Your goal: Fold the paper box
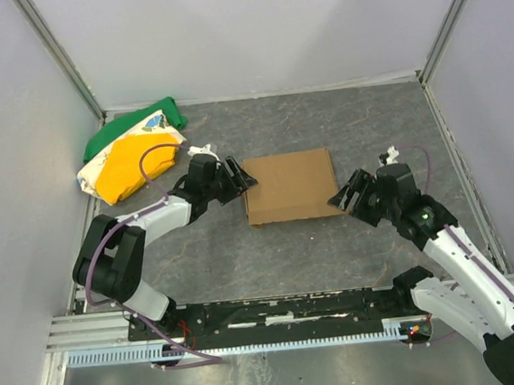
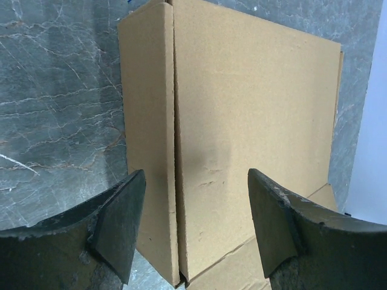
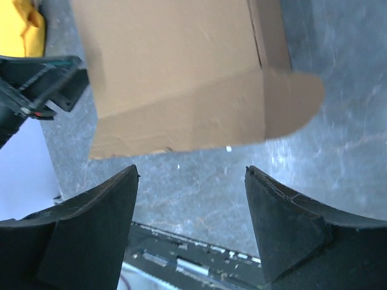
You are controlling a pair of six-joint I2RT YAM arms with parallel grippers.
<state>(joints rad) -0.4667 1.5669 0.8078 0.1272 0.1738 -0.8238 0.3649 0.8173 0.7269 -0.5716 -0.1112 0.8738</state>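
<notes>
Flanking the flat brown cardboard paper box (image 1: 288,185) on veined grey table (image 1: 335,249), left claw (image 1: 240,178) and right claw (image 1: 348,193) gape.

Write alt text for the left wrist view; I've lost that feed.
The brown paper box fills most of the frame, lying on the grey marbled table, with a narrow panel along its left side set off by a seam. The left end effector is open, its two dark fingers in the foreground on either side of that seam.
</notes>
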